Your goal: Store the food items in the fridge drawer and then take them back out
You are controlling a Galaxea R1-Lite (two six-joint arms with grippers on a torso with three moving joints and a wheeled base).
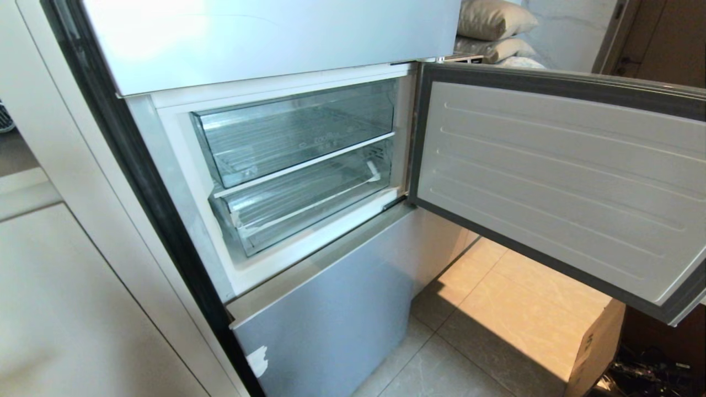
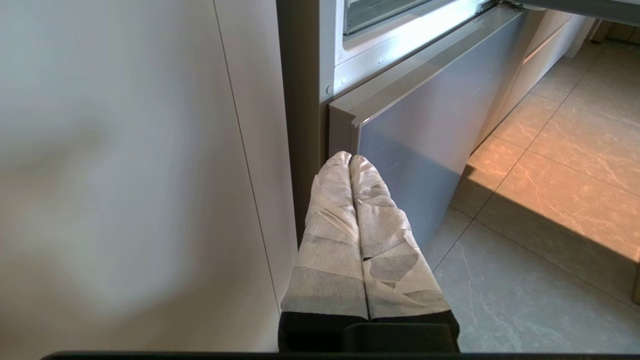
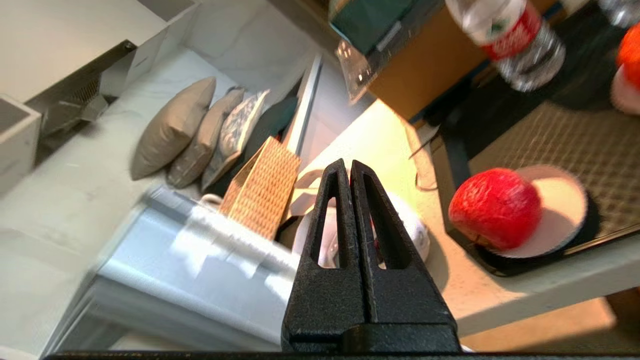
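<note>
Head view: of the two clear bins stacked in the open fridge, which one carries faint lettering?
The upper clear bin; faint lettering shows on its front wall. The fridge drawer beneath it has only a ribbed floor and no lettering.

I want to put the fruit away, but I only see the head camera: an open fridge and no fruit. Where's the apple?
Observer: The right wrist view shows the apple. It sits on a white disc.
Operator: Is the right gripper holding it?
Observer: No. The right gripper is shut and empty.
Operator: What about the left one?
Observer: The left gripper is shut too, with white-wrapped fingers. It is low down by the fridge's bottom panel.
</note>
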